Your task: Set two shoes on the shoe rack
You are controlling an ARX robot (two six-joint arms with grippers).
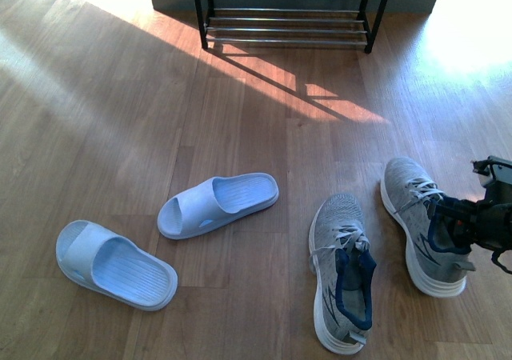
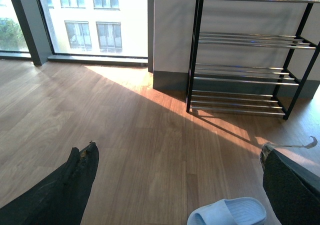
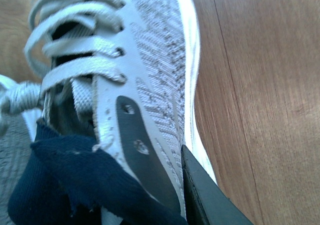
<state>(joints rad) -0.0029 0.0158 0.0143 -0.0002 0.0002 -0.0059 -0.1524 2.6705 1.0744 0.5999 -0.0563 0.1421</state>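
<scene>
STEP: grasp first sneaker | right gripper (image 1: 458,222): fingers (image 3: 142,155) against the side wall of the sneaker (image 1: 412,204) at its collar; clamped or not, cannot tell | left gripper (image 2: 177,150): fingers wide, empty | DO: seat the wall deep between the fingers, lift level | ROOM: second sneaker (image 1: 340,272) just beside the fingers; bare floor (image 1: 336,148) ahead to the rack (image 1: 288,26).

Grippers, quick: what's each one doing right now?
Left gripper: open, holding nothing.
Right gripper: shut on the side wall of the sneaker nearest it.
</scene>
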